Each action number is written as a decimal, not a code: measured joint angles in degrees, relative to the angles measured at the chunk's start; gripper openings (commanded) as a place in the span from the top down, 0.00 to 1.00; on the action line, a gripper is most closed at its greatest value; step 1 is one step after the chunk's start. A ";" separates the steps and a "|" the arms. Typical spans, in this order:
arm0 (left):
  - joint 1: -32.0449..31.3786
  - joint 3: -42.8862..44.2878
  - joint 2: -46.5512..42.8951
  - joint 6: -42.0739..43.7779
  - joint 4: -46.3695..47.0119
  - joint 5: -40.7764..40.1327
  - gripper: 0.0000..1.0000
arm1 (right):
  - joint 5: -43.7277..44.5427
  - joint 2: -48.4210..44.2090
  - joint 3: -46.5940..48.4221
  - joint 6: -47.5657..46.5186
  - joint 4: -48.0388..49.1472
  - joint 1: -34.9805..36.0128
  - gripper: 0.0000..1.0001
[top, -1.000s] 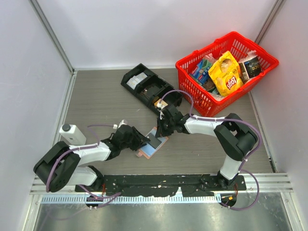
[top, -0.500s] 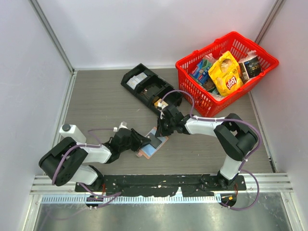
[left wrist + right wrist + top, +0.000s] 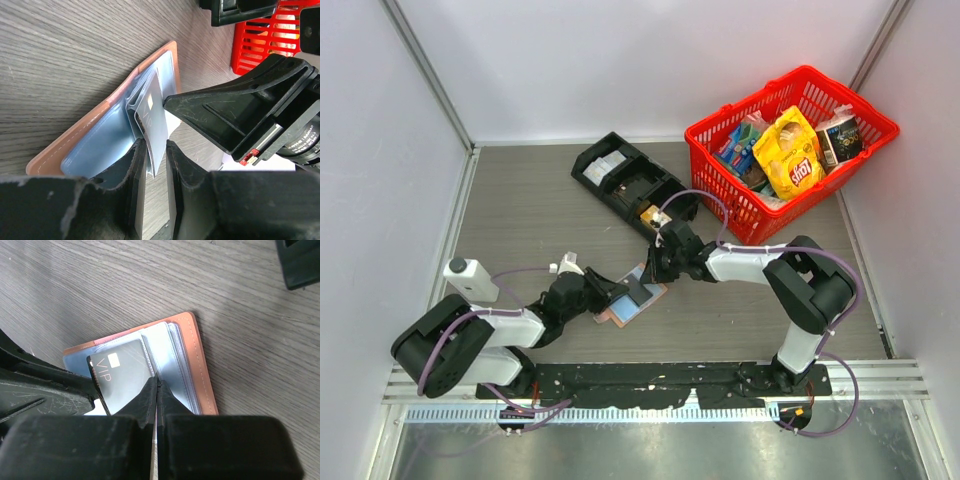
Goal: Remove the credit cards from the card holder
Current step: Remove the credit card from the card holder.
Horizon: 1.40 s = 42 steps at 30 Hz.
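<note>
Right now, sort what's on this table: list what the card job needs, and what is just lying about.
In the job: card holder, dark VIP card sticking out of it, left gripper, right gripper.
Lying about: red basket of snacks, black compartment tray.

The left arm (image 3: 470, 335) lies folded at lower left, the left claw (image 3: 607, 292) reaching right, fingers a narrow gap apart. The right arm (image 3: 795, 285) elbows at right, the right claw (image 3: 653, 272) aimed left at centre, fingers pressed together.
</note>
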 measured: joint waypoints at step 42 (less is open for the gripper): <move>-0.04 1.70 10.56 2.43 10.32 -1.86 0.81 | -0.28 -0.87 -7.58 15.61 12.50 -1.81 0.99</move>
